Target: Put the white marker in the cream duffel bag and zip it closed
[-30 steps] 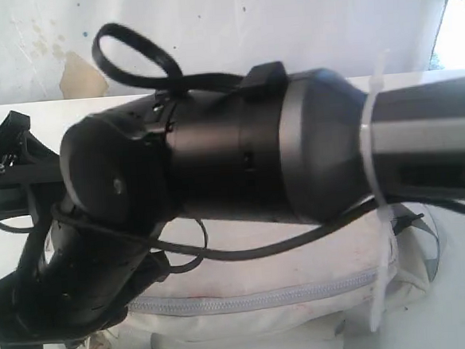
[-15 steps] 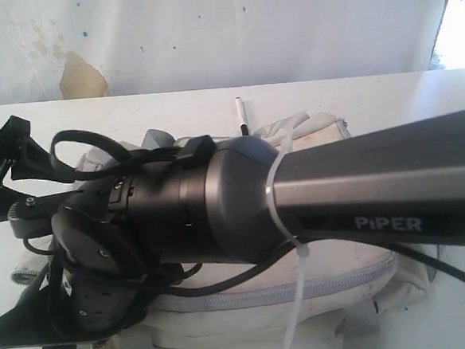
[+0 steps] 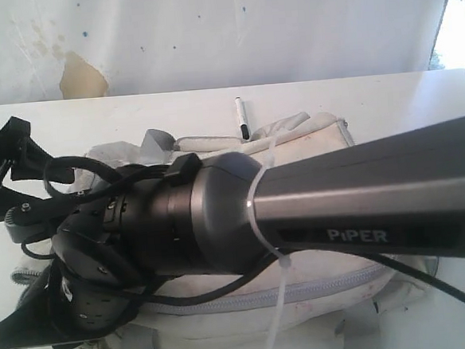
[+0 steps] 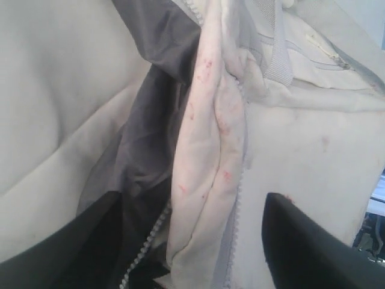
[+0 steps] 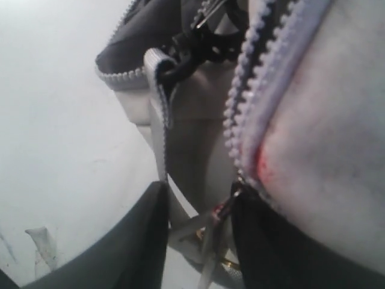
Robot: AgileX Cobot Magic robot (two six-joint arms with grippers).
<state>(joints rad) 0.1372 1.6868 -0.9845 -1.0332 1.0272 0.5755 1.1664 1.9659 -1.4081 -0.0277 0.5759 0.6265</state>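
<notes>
While white marker (image 3: 242,118) lies on pale counter (image 3: 132,110) behind cream duffel bag (image 3: 317,132), nr stained wall (image 3: 74,74), R tool (image 5: 198,192) gapes; L tool (image 4: 301,241): part open.

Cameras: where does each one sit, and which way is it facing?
Exterior view: off the arms, facing across the white table to a stained wall; a dark arm crosses over the cream fabric duffel bag, the slim white marker beyond it.
Left wrist view: close over the bag's open mouth; two dark fingers show.
Right wrist view: against the grey zipper teeth; the right gripper straddles a metal pull.
All three share the bag.
</notes>
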